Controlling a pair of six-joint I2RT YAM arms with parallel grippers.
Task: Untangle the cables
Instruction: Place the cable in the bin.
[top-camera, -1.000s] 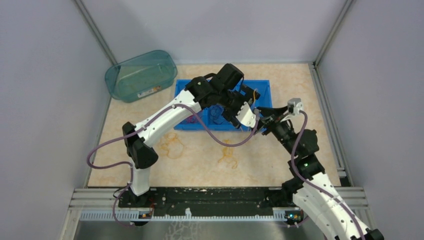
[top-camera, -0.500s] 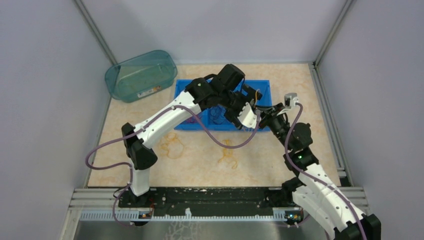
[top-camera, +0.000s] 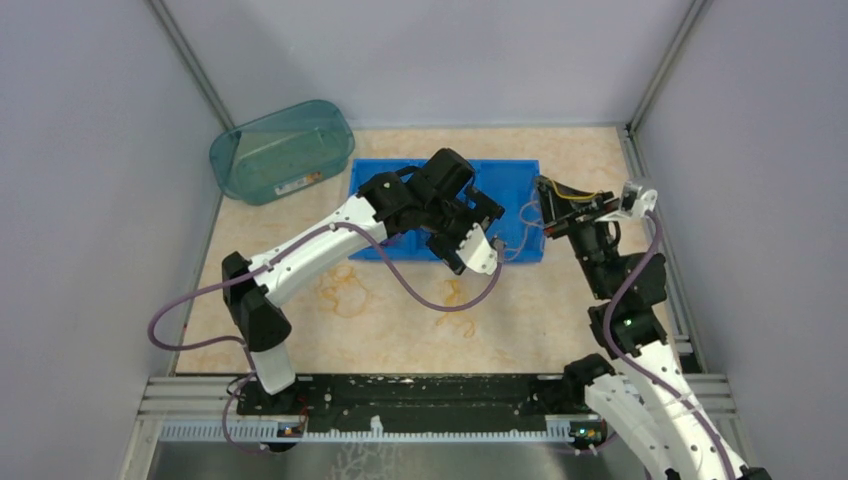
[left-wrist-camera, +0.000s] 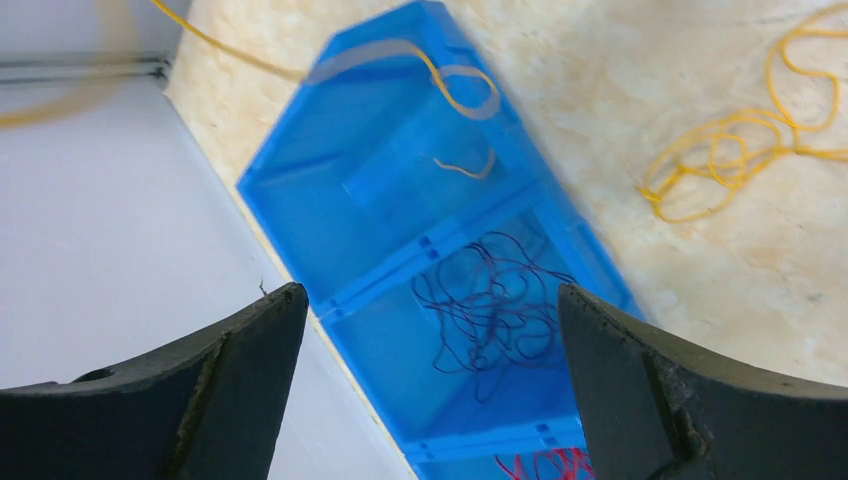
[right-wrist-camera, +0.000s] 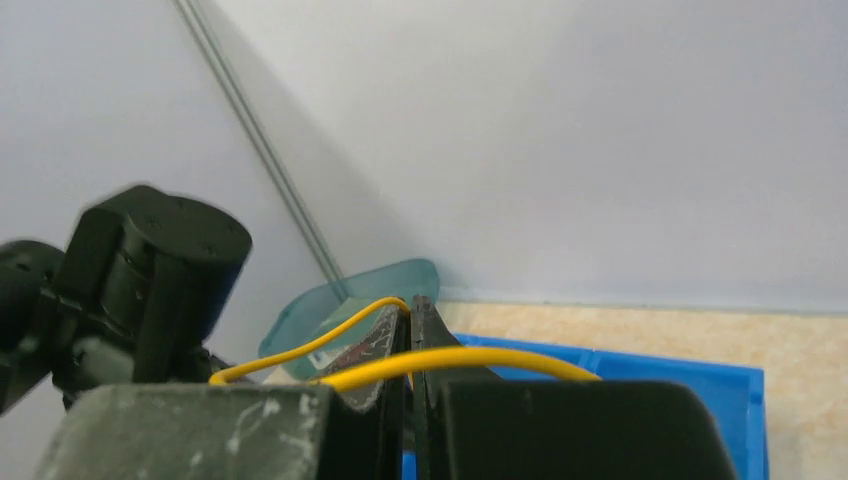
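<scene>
The cables, hair-thin curly wires in red, dark purple and yellow-orange, are spread about. Loose yellow loops (top-camera: 345, 290) lie on the mottled beige tabletop (top-camera: 400, 335) at about 7 o'clock of the blue plastic divided tray (top-camera: 520, 178). A dark purple tangle (left-wrist-camera: 495, 315) sits in the tray's middle compartment, with red curls (left-wrist-camera: 540, 465) in the next one.

At the table's 10 o'clock stands a translucent teal plastic bin (top-camera: 280, 150). Its white sticker (top-camera: 300, 183) is too small to read, and no other writing shows.

Your left gripper (left-wrist-camera: 432, 300) hangs over the tray with its jaws spread wide and nothing in them. At 3 o'clock of the tray, your right gripper (right-wrist-camera: 410, 320) has its jaws pressed together on a yellow strand (right-wrist-camera: 480, 358), which runs back towards the tray.

You seem to be at the step of laying one yellow wire into the tray. The next move likely calls for letting it go over the tray's right compartment. Watch for snags, and keep the left gripper ready to hold down whatever lifts with the wire.
</scene>
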